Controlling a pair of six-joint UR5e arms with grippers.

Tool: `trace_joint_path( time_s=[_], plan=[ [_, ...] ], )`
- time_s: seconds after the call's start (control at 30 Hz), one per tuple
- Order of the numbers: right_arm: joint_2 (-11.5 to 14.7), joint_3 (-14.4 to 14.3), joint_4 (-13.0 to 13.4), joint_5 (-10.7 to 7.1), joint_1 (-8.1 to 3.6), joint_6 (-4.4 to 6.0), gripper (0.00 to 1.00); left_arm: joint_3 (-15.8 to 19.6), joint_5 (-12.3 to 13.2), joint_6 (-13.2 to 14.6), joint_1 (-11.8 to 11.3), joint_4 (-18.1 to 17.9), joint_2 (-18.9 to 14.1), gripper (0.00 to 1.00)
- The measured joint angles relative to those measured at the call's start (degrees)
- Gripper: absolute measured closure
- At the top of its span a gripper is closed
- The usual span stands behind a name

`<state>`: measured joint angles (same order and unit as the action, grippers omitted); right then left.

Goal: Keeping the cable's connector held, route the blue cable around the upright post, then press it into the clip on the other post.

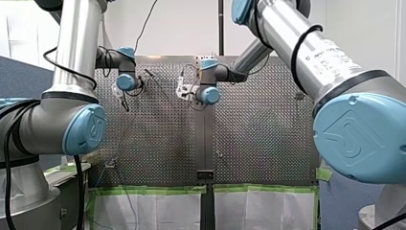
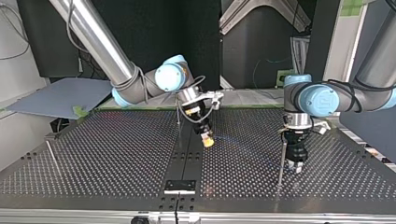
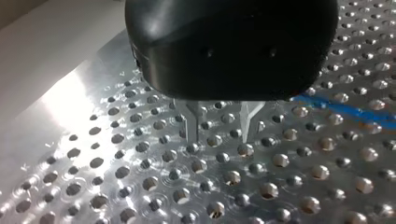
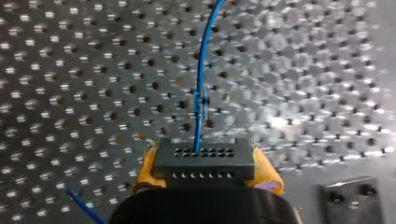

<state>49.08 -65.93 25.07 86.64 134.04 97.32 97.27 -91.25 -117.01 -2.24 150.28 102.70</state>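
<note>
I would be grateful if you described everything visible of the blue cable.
The blue cable is thin, smooth and plastic-looking. One end enters a hole in the dark grey connector, which my right pincer clamps between yellow pads. From there it runs ahead in a gentle curve over the perforated table, carrying a small pale sleeve partway along. In the left wrist view it passes beside my open left pincer, untouched by it. A loose blue end shows at the lower left of the right wrist view.
</note>
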Motion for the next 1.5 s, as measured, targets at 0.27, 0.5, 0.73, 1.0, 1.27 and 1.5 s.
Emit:
trace_joint_path(
  time_s=[0.27,0.5,0.73,1.0,1.27,1.5],
  plan=[
    [-1.3,-0.7,-0.1,0.06,-0.04,0.13,1.00,0.0,0.0,-0.4,0.5,3.5,0.4,0.14],
    [-2.5,-1.0,-0.4,0.05,-0.36,0.01,1.00,0.0,2.1,0.4,1.7,6.7,3.3,0.14],
    [-4.3,-1.6,-0.5,0.18,-0.28,-0.04,1.00,0.0,1.8,0.8,1.9,7.1,3.7,0.16],
    [-6.0,-3.5,-0.3,0.90,-0.24,-0.16,1.00,0.0,1.1,0.8,1.3,7.0,4.1,0.16],
    [-9.3,-4.7,-0.1,2.19,-0.31,-0.62,1.00,0.0,0.9,0.8,0.8,6.4,4.7,0.16],
    [-12.0,-5.7,0.3,3.88,-0.35,-1.16,1.00,0.0,1.0,0.7,0.7,5.9,5.1,0.16]
  ],
)
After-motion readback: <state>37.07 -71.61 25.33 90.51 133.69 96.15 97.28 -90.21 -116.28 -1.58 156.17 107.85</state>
